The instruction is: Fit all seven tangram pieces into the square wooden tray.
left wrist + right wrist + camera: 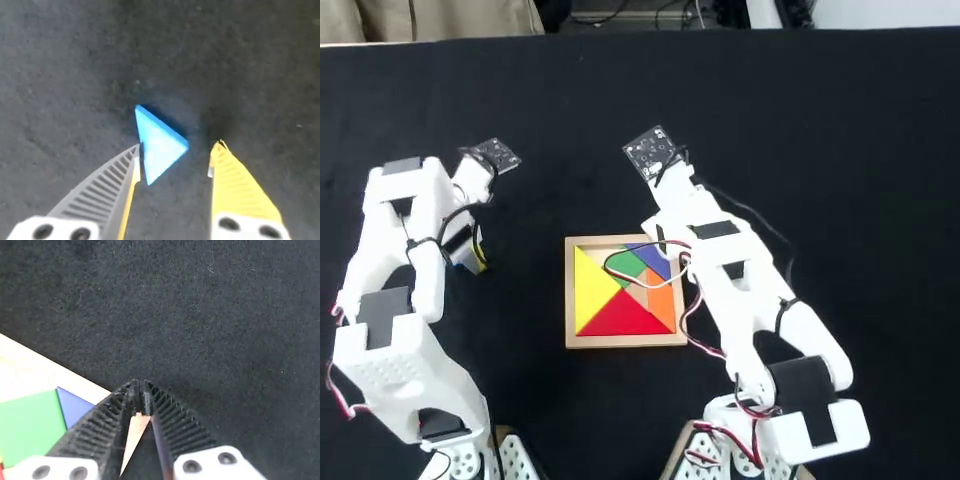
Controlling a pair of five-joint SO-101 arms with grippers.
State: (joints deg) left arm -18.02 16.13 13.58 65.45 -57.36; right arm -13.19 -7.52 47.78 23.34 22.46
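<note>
Left of the tray (625, 343), on the black cloth (820, 120), the left gripper (177, 146) stands released, its fingers on either side of a blue triangle (160, 144). Inside the tray lie a yellow triangle (592, 290) and a red triangle (625, 318) among other pieces. Over the tray's far right corner the right gripper (141, 386) is clenched, fingertips together.

Left gripper (177, 146) seen spread wide, low over black cloth surface (75, 65). Blue triangle (159, 145) seen lying on cloth between fingers. Triangle set off-centre: one edge at or just touching tip of grey ribbed finger (107, 182), contact not confirmed. Gap of bare cloth left between triangle's nearest corner and yellow finger (235, 185). Shadow cast on cloth beside triangle. Triangle not clamped.
</note>
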